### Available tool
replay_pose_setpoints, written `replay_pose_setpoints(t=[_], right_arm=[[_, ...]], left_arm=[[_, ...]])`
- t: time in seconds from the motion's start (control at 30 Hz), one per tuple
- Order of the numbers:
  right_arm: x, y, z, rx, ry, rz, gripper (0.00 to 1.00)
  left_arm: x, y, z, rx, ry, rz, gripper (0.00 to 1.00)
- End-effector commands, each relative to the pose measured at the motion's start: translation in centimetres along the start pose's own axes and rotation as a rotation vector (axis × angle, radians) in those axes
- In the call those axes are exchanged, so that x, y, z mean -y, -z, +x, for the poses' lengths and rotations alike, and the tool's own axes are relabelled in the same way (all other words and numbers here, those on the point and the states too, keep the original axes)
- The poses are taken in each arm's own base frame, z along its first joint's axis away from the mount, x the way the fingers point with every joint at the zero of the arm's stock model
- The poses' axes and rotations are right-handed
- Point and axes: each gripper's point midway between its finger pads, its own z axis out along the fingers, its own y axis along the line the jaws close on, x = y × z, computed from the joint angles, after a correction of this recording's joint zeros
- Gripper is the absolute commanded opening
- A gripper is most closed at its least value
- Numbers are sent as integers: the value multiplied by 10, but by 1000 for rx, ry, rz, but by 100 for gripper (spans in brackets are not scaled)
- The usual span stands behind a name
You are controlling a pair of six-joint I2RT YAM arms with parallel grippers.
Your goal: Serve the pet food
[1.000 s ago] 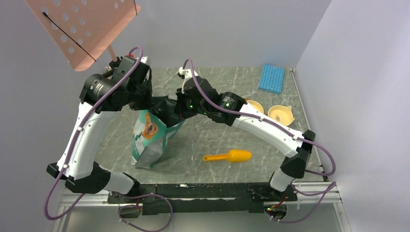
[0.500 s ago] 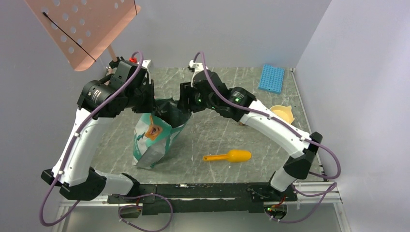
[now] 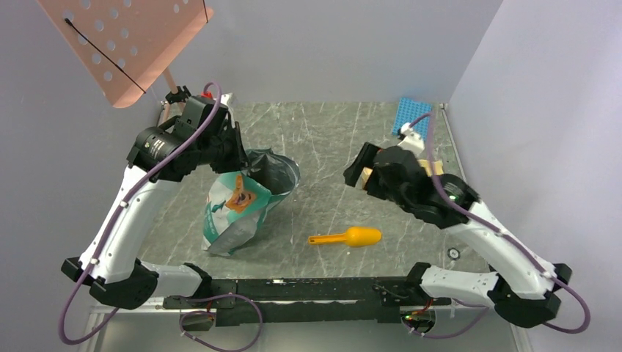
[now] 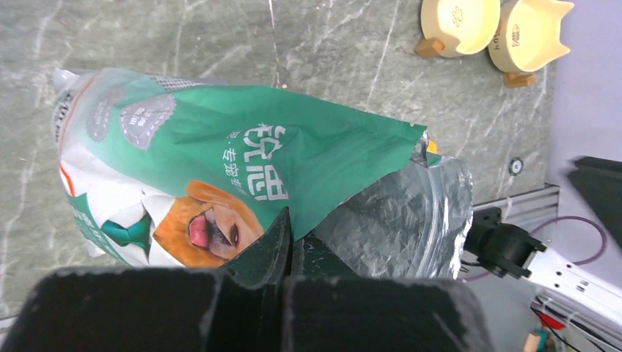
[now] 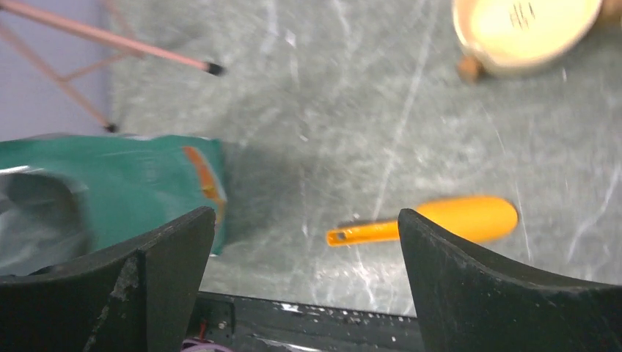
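While the left end effector (image 4: 284, 248) is clamped shut on the rim of the bag (image 3: 233, 214), the right end effector (image 5: 304, 216) hangs with its jaws spread wide and nothing between them. It is in the air over the right half of the table (image 3: 323, 139), well apart from the bag. The bag stands tilted in the left half of the table, its base towards the near edge and its open mouth raised, facing right. Kibble itself cannot be made out in any view: the mouth shows only crumpled silver lining. A scoop (image 3: 348, 237) lies flat near the near edge, between the bag and the right arm, touching neither. Two bowls (image 4: 458, 22) sit side by side by the right edge, and from above the right arm hides most of them. A rack (image 3: 408, 116) lies in the far right corner.
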Motion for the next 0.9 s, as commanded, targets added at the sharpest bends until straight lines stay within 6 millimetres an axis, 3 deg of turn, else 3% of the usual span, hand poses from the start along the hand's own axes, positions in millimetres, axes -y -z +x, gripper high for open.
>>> replay_pose_setpoints(t=[0.0, 0.07, 0.2, 0.23, 0.3, 0.37, 0.6, 0.77, 0.87], right_arm=[[31, -44, 69, -189, -127, 186, 100], [30, -59, 94, -261, -165, 203, 100], [30, -85, 134, -368, -258, 278, 86], [32, -89, 143, -389, -287, 309, 81], [39, -100, 164, -432, -341, 368, 59], [45, -105, 179, -466, -399, 426, 48], [74, -120, 223, -524, -492, 596, 47], [87, -131, 236, -503, -554, 675, 38], [90, -136, 241, -490, -578, 713, 38]], left_arm=[[10, 3, 4, 4, 66, 72, 0], [9, 4, 10, -8, 85, 75, 0], [10, 8, 19, -31, 116, 98, 0], [11, 9, 21, -38, 122, 106, 0], [13, 9, 27, -57, 130, 124, 0], [15, 9, 32, -76, 138, 139, 0], [20, 7, 39, -97, 105, 187, 0], [17, 11, 40, -96, 32, 189, 0], [16, 15, 42, -97, -2, 199, 0]])
